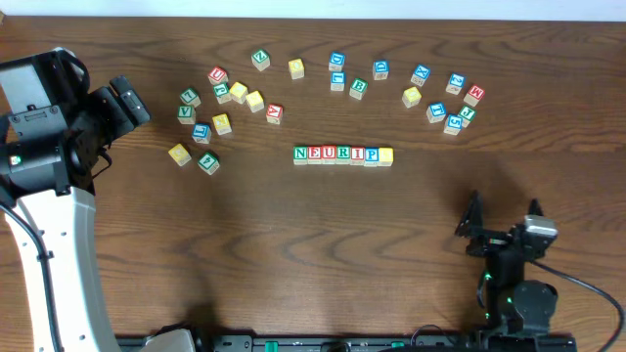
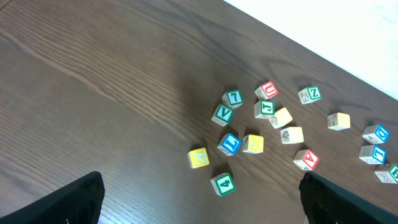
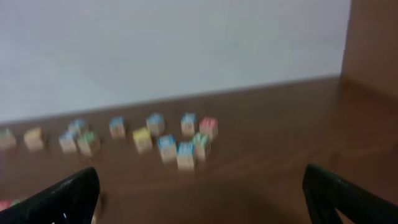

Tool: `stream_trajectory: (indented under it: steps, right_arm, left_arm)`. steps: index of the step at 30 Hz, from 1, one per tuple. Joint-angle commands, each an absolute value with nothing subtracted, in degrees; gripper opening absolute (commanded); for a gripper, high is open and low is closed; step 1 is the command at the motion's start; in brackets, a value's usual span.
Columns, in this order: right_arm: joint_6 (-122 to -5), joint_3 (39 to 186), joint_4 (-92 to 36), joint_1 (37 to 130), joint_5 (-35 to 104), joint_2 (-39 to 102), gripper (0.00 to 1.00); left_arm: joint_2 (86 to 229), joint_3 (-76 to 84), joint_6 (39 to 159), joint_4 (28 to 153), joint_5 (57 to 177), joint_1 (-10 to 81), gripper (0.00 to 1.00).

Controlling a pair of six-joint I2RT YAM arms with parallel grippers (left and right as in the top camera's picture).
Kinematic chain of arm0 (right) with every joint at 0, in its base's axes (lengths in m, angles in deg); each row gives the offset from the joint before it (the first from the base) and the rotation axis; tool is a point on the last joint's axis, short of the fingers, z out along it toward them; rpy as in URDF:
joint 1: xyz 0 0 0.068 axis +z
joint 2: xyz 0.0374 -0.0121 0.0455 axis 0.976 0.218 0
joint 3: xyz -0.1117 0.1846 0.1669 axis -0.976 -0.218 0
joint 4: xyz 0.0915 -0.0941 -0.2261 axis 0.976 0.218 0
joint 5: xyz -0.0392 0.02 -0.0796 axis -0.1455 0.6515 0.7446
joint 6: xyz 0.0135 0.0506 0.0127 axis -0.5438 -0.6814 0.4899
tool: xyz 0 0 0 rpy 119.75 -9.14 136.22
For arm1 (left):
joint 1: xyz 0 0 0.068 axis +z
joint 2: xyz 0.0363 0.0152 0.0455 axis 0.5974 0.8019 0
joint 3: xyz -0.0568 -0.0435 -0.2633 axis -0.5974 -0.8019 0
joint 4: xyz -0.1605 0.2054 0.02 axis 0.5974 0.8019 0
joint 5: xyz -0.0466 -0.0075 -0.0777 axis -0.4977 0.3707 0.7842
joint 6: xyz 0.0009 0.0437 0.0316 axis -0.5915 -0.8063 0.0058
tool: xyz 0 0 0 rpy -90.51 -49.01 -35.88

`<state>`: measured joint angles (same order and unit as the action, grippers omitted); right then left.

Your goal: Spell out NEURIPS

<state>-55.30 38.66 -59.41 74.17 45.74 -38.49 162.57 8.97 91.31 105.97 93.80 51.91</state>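
Note:
Seven cubes stand touching in a straight row, NEURIPS, mid-table: N, E, U, R, I, P read left to right, and a yellow-faced cube closes the right end. My left gripper hovers open at the far left, well away from the row, and its own camera shows black fingers spread wide over loose cubes with nothing held. My right gripper sits open near the front right, below and right of the row. In the blurred right wrist view its fingers are wide apart and empty.
Loose letter cubes lie in a left cluster, a back-middle group and a right cluster. A green cube marked 4 lies on the table beyond the left fingers, with a yellow cube beside it. A white surface borders the table's far edge.

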Motion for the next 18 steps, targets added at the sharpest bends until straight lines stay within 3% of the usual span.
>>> stream_trajectory:
  steps: [1, 18]
  right_arm:
    - [-55.39, 38.51, -57.40, 74.41, 44.19, -38.91, 0.99]
    - [-55.37, 38.55, -56.53, 74.41, 44.10, -38.84, 0.99]
  left_arm:
    - [162.48, 9.65, 91.14, 105.94, 93.65, 52.15, 0.99]
    - [162.48, 9.65, 91.14, 105.94, 93.67, 52.15, 0.99]
